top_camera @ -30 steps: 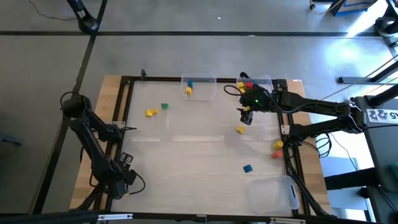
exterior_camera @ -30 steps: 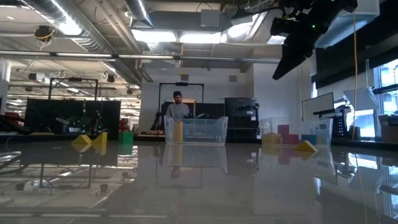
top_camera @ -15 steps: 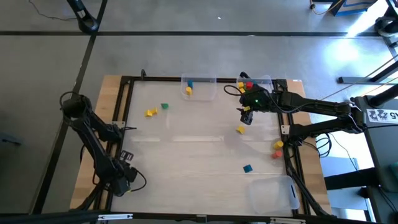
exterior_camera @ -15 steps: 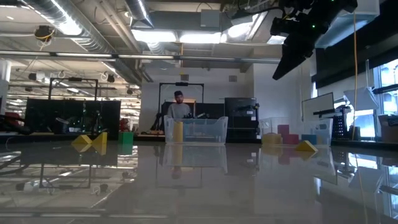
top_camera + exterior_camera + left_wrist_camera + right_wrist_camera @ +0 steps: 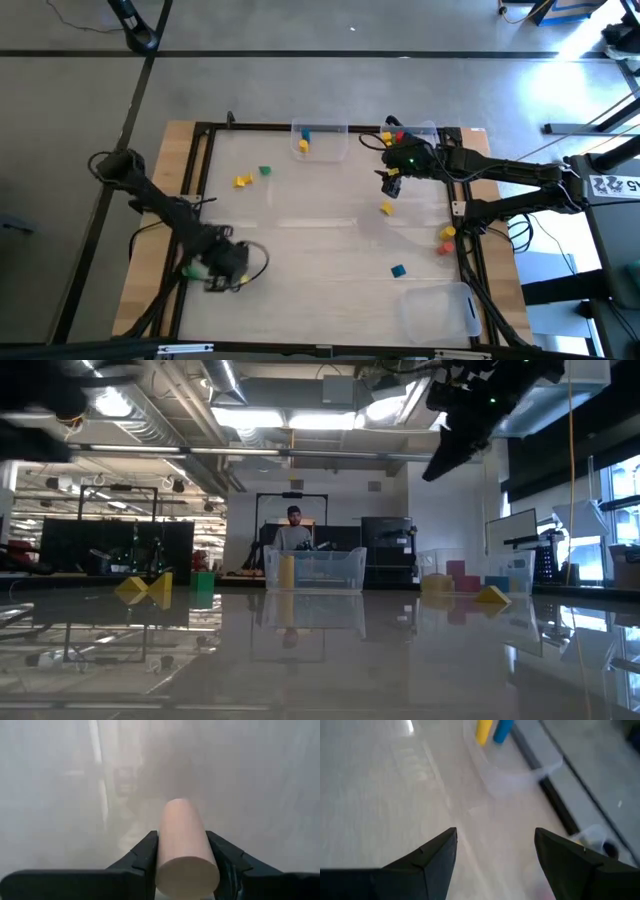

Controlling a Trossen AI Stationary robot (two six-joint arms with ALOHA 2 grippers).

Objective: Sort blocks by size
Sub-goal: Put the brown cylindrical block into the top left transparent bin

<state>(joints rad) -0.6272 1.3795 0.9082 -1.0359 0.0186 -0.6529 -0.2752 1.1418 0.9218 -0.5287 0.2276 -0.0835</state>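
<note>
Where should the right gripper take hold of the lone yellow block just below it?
Come straight down on the yellow block and pinch two opposite side faces. It lies alone on the table, clear of other blocks and the bins, so top access looks free. The right gripper hangs open just beyond it.

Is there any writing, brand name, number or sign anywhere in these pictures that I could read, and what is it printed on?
"SY": dark letters, cut off by the picture's edge, on a white plate at the base of the right arm in the high view; whatever follows cannot be seen.
Blocks, clear bin and table: no writing shows.
Room behind the table in the low view: anything printed there is too small to read.
</note>
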